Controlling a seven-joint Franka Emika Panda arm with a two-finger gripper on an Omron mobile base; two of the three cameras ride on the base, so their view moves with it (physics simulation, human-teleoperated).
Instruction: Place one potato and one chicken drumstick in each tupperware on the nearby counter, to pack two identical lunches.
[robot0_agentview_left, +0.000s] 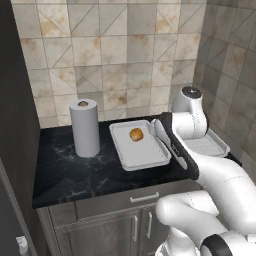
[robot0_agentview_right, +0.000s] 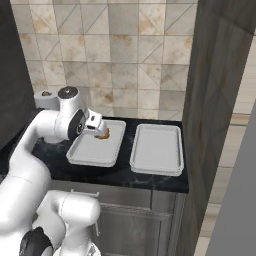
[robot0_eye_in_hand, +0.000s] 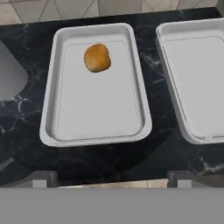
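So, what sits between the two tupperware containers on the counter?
Nothing: in the hand view, just a bare strip of black counter separates the left tupperware, holding a potato, from the right tupperware.

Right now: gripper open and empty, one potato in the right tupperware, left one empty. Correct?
Wrong tupperware. The potato lies in the left tupperware, toward its far end; the right tupperware is the empty one. The hand view shows both side by side. The gripper is open and empty, as you said.
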